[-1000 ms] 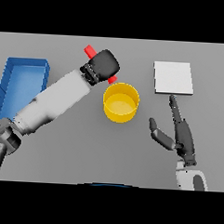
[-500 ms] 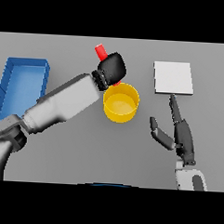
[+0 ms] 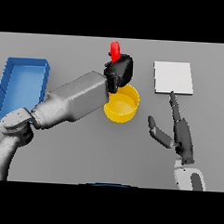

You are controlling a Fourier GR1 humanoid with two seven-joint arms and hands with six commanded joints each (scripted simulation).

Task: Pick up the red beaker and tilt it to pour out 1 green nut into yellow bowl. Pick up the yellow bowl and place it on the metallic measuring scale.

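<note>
Protruding above curled fingers: red beaker

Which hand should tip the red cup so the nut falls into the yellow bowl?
The left hand. Its fingers are curled round the red beaker, held just behind the yellow bowl. The right hand is open, holds nothing, and sits off to the bowl's right.

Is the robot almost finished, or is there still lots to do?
Not nearly finished. Done: the left hand has picked up the red beaker and holds it above the yellow bowl's far rim. In hand: the pour; no green nut shows in the bowl. Left: lifting the bowl onto the metallic measuring scale, where nothing sits. The right hand waits open beside the bowl.
</note>
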